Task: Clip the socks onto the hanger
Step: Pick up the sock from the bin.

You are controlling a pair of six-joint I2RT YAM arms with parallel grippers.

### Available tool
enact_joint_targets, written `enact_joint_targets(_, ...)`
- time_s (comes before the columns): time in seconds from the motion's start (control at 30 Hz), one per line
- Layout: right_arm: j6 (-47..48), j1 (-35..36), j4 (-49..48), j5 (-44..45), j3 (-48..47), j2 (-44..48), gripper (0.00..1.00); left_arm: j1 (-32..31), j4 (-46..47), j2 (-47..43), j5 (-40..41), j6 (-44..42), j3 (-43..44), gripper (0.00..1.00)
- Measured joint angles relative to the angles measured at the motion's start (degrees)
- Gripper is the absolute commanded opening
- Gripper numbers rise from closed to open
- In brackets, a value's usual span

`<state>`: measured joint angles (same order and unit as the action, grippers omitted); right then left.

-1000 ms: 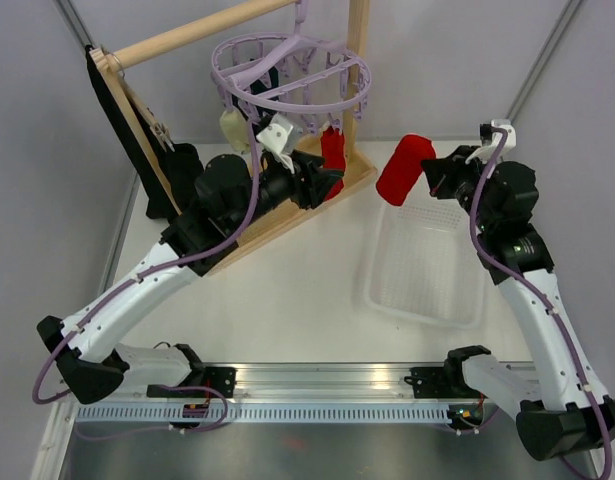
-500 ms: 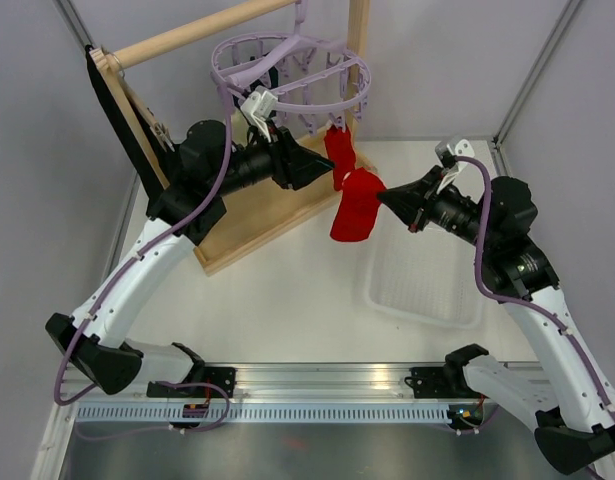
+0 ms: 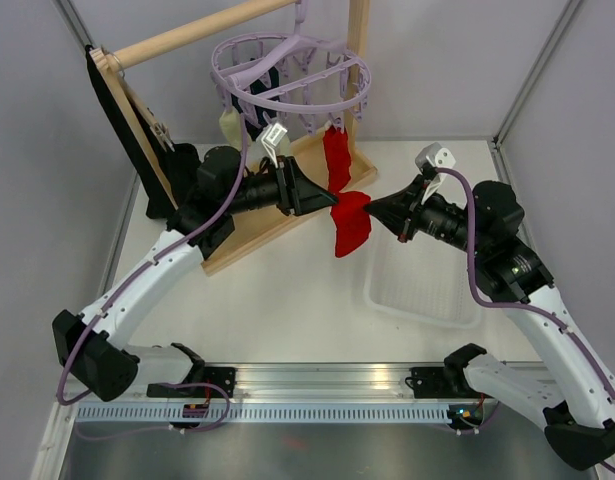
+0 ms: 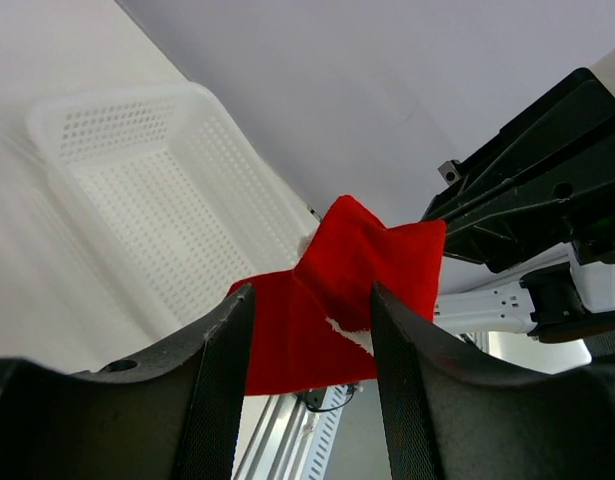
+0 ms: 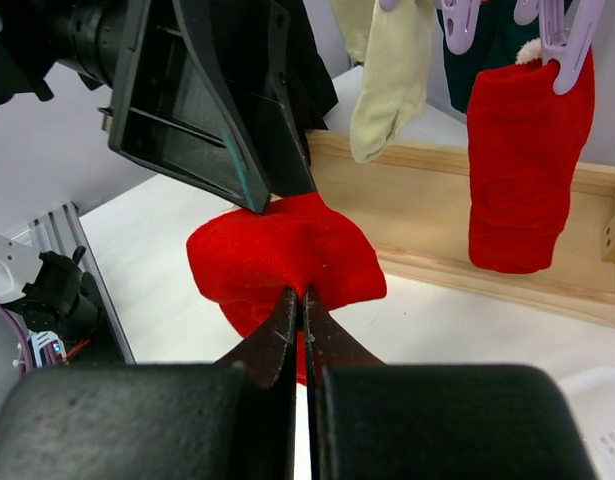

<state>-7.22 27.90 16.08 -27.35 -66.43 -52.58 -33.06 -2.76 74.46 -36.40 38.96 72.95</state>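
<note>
Red sock mid-air btwn arms, below hanger, pinched in right gripper; left gripper spread at its left edge. Done so far: clipped red sock, cream sock. This one not yet clipped.

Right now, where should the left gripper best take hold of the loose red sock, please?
Probably the loose red sock's upper fold, approached from the left gripper's side: the right gripper pinches the opposite edge, and that fold faces the open jaws.
</note>
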Motion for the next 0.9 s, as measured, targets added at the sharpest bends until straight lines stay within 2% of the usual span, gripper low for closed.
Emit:
enact_joint_targets(0.43, 1.70, 1.75, 1.14, 2.73, 0.00, -0.85, 0.00, 0.48, 8.66, -5.57, 0.59, 8.52, -6.99, 0.56)
enact_joint_targets(0.7, 2.12, 2.56, 1.14, 3.30, 0.00, -1.29, 0.00, 0.48, 11.67, -8.70, 3.98, 14.08, -14.82, 0.57)
enact_joint_targets(0.9, 2.38, 3.50, 1.11, 4.13, 0.00, -1.90, 0.00, 0.48, 17.33, -9.77, 6.58, 20.09, -19.28, 0.58)
